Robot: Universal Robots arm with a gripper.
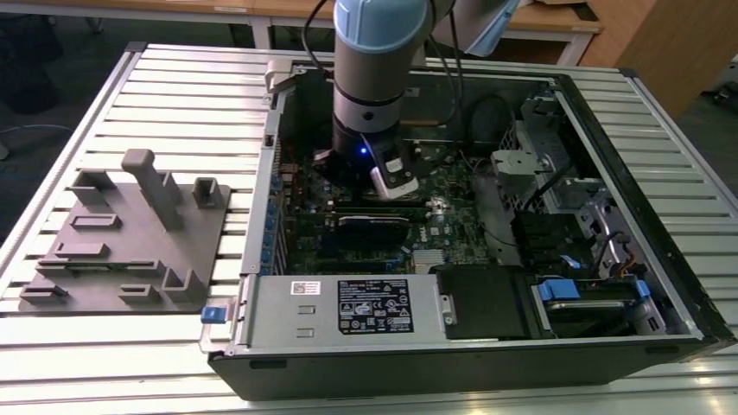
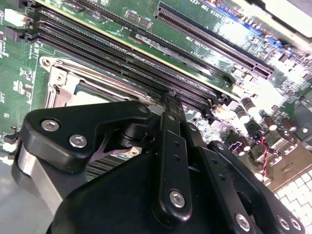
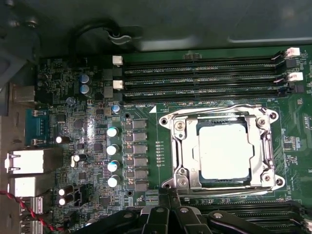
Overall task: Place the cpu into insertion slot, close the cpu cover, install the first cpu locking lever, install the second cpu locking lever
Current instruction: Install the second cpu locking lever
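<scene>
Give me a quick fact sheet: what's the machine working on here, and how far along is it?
setting: open computer case lying on a slatted table
arm: reaches down into the case over the motherboard
cpu: seated in the socket
cover: closed over the cpu, chip showing through its window
levers: wire levers lie along the cover's edges
gripper: beside the socket, holding nothing visible
memory slots: all but one empty

table point(image 1: 173, 69): slatted metal | on it: open PC case point(image 1: 461, 354), exterior view's right | grey fixture block point(image 1: 127, 242) lay beside it, exterior view's left
</scene>
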